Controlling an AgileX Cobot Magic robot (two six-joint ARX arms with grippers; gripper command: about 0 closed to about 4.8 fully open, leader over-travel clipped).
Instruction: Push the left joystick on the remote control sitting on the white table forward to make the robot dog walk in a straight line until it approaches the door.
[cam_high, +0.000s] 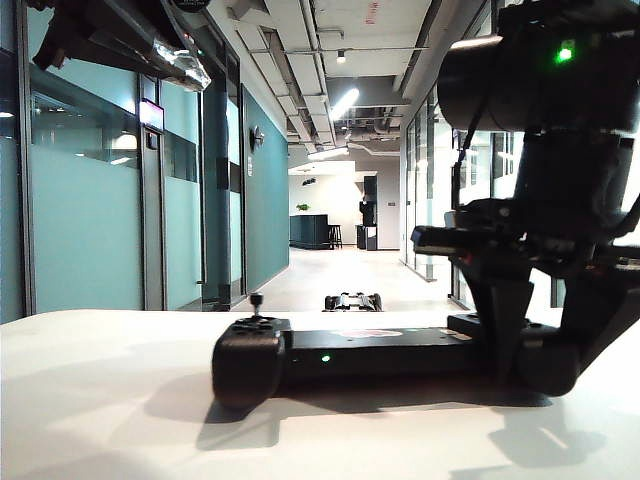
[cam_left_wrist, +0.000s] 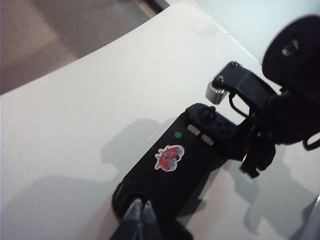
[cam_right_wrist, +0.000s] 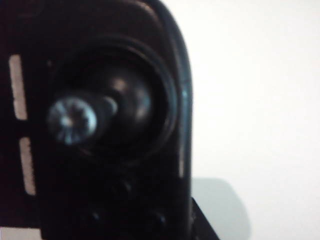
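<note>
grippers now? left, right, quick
Left gripper: shut, empty, tips over one end of the remote.
Right gripper: clamped on the remote's other end.

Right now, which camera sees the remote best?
The left wrist view: the remote shows most of its top there, with the left gripper over one end and the right gripper at the other. The exterior view shows it side-on; the right wrist view only a blurry close-up around one stick.
</note>
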